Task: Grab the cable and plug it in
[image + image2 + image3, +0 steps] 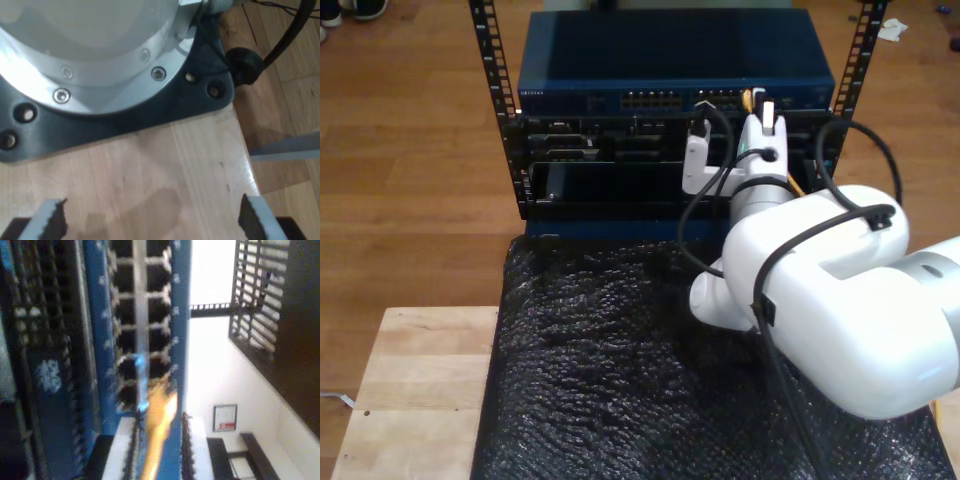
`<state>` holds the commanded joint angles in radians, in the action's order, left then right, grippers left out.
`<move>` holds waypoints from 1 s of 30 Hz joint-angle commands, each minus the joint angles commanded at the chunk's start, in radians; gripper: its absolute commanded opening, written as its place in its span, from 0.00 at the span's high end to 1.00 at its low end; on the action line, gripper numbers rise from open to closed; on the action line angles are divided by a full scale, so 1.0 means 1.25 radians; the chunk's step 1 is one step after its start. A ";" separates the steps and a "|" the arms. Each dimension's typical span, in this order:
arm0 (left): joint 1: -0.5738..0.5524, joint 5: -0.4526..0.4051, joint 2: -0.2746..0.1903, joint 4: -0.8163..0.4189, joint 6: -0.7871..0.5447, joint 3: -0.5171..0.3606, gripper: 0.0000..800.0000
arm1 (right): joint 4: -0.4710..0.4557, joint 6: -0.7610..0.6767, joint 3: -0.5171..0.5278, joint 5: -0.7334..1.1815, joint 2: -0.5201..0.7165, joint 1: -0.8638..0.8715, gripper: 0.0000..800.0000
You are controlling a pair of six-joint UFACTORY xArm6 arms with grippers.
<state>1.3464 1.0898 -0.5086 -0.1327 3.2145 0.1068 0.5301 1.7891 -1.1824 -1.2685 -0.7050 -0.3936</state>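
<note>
My second tool (159, 435) grips the cable (159, 415), its plug at the blue switch's (675, 60) ports, far right in the exterior view. My first tool (150, 220) gapes wide over the wooden worktop (150, 165).

My second gripper (159, 440) stood right before the blue switch (675, 92) in the rack (670, 150), the cable (159, 425) between its fingers, tip at the ports (145, 365). My first gripper (150, 217) hung above the wooden table (150, 170), near an arm's base (100, 55).
</note>
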 joint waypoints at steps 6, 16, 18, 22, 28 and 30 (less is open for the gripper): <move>0.000 0.000 0.000 0.000 0.000 0.000 0.00 | 0.002 0.000 0.053 0.026 0.060 -0.011 0.65; 0.000 0.000 0.000 0.000 0.000 0.000 0.00 | 0.002 -0.001 0.237 0.113 0.218 -0.032 0.50; 0.000 0.000 0.000 -0.001 0.000 0.000 0.00 | 0.002 -0.001 0.266 0.125 0.245 -0.034 0.46; 0.000 0.000 0.000 0.000 0.000 0.000 0.00 | 0.001 0.000 0.330 0.183 0.319 -0.034 0.35; 0.000 0.000 0.000 -0.001 0.000 0.000 0.00 | 0.000 0.000 0.387 0.328 0.431 -0.026 0.24; 0.000 0.000 0.000 0.000 0.000 0.000 0.00 | 0.000 0.001 0.409 0.382 0.475 -0.017 0.23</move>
<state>1.3464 1.0898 -0.5086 -0.1327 3.2145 0.1068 0.5301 1.7906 -0.6715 -0.7913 -0.1112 -0.4150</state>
